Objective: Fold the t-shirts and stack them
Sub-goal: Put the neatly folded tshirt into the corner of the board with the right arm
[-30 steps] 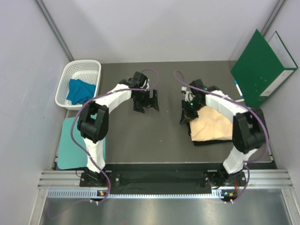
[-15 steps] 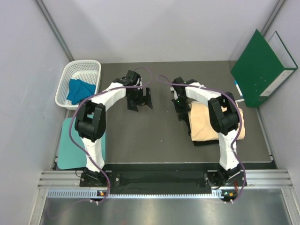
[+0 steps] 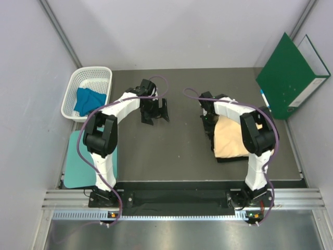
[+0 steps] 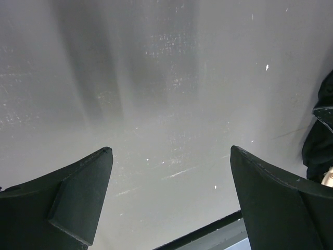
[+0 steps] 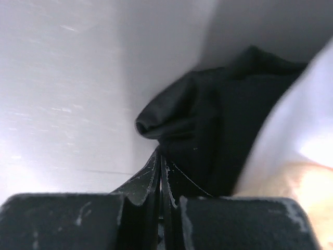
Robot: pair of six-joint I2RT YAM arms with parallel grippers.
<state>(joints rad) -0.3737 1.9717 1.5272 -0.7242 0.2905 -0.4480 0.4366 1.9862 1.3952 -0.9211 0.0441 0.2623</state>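
Note:
A folded pale peach-yellow t-shirt [image 3: 234, 138] lies at the right of the table on top of a dark t-shirt [image 3: 230, 159] whose edge shows beneath it. In the right wrist view the dark t-shirt [image 5: 218, 125] bunches at the stack's edge, with the peach t-shirt [image 5: 296, 182] beside it. My right gripper [image 3: 208, 125] [image 5: 160, 152] is shut, its tips touching the dark fold at the stack's left edge. My left gripper [image 3: 155, 112] [image 4: 171, 151] is open and empty over bare table. A blue t-shirt [image 3: 87, 100] lies in the basket.
A white basket [image 3: 88, 71] stands at the back left. A flat teal sheet [image 3: 83, 159] lies at the near left edge. A stiff green folder [image 3: 289, 75] leans at the back right. Grey walls close in on both sides.
My right gripper swung left off the stack, then came back to its left edge. The peach t-shirt now lies slightly further right. My left gripper shifted slightly left, then held still.

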